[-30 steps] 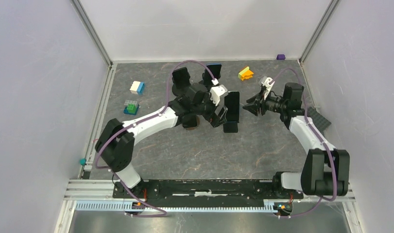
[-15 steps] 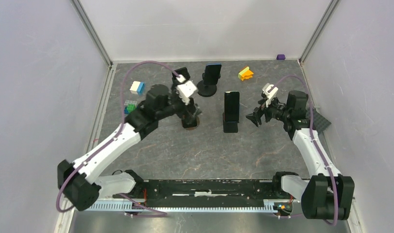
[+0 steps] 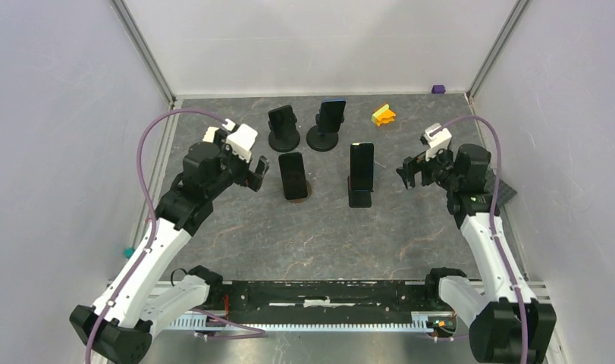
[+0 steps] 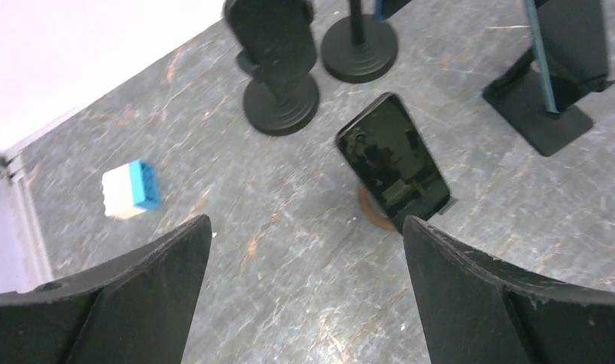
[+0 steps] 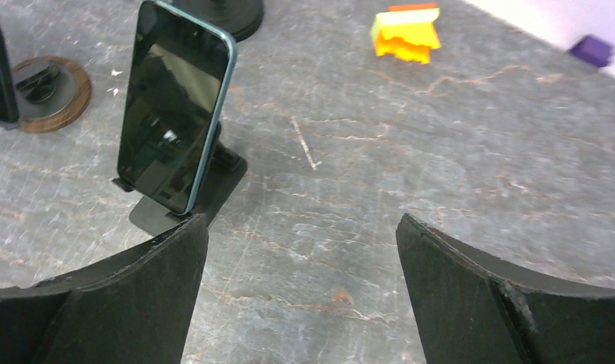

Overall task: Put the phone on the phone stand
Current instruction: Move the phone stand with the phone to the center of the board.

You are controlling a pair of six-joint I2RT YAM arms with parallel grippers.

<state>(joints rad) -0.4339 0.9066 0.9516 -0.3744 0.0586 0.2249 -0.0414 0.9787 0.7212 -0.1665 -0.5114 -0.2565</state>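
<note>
No writing, brand, number or sign is legible. The phone [image 5: 175, 106] at ten o'clock in the right wrist view shows a dark screen with reflections only.

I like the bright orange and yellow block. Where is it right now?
From the top view, the orange and yellow block lies toward the back right, between the blue-edged phone and the small purple block by the wall.

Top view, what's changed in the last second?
The left tool pulled back left, uncovering the front-left phone; the right tool backed off right. Both are open and empty. The front-right phone and the orange block stayed put.
</note>
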